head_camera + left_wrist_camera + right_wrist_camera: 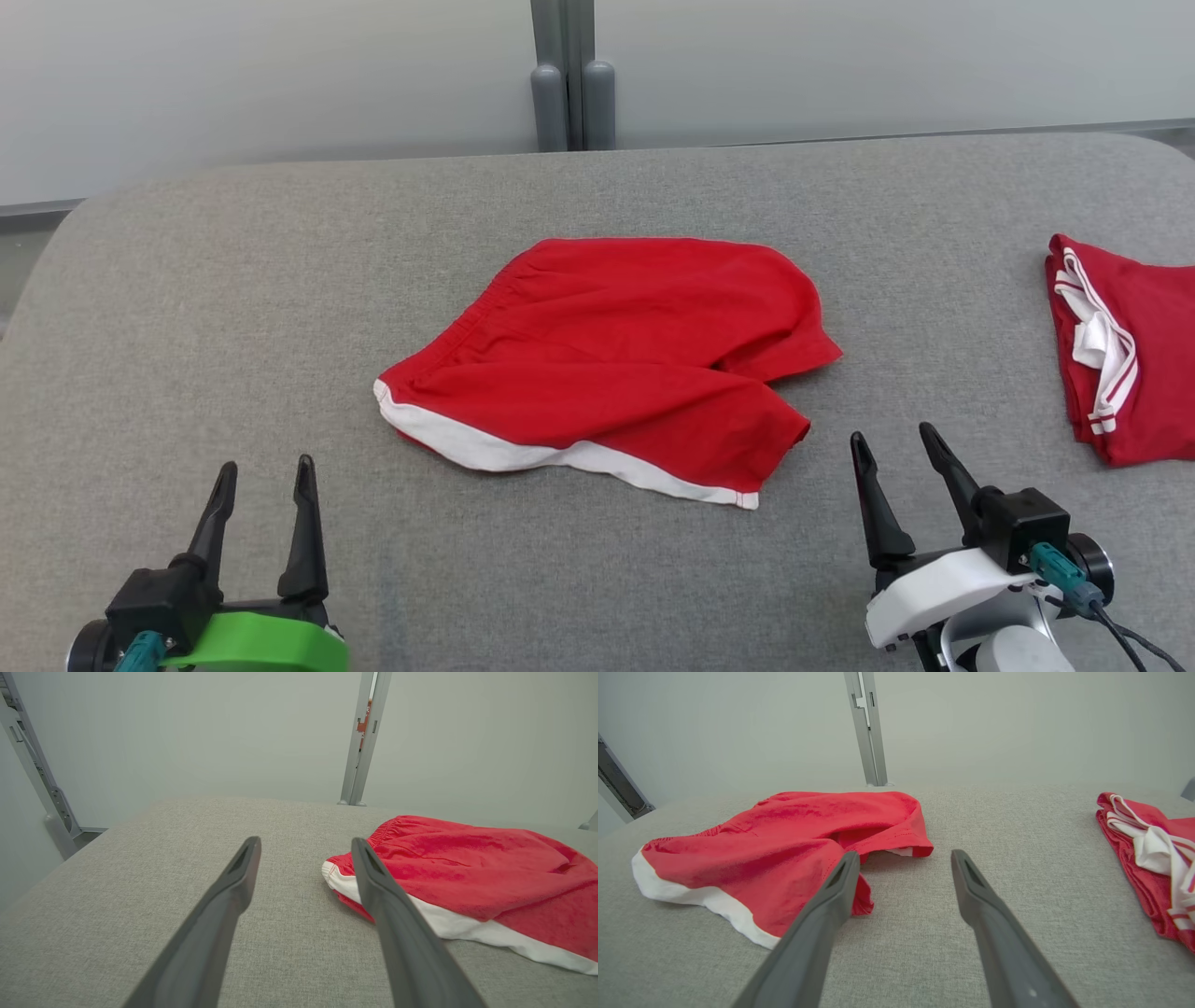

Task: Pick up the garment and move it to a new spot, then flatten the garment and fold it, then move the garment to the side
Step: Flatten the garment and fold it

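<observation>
The work surface (597,187) is a broad platform covered in grey woven fabric, with rounded far corners. Behind it stand pale, plain wall panels (280,75), joined at a grey vertical post (571,84) that meets the far edge near the middle. In the left wrist view a second grey frame upright (28,765) rises at the left side, past the platform's corner.

The garment (607,355), a pair of red shorts, lies at the centre of the surface, spread out but wrinkled. Its gathered elastic waistband (509,280) points to the far left. A white band (523,455) runs along the near edge. The leg openings face right, and one leg lies partly over the other.

A second red garment with white striped trim (1148,364) lies folded at the right edge of the surface, well apart from the shorts.

The left gripper (265,464), on a green housing (261,644), hovers near the front left of the surface. Its jaws are spread wide and hold nothing. It is clear of the shorts.

The right gripper (892,432), on a white housing (943,583) with a cable (1111,635) attached, sits front right, near the lower right corner of the shorts without touching them. Its jaws are likewise parted and empty.
</observation>
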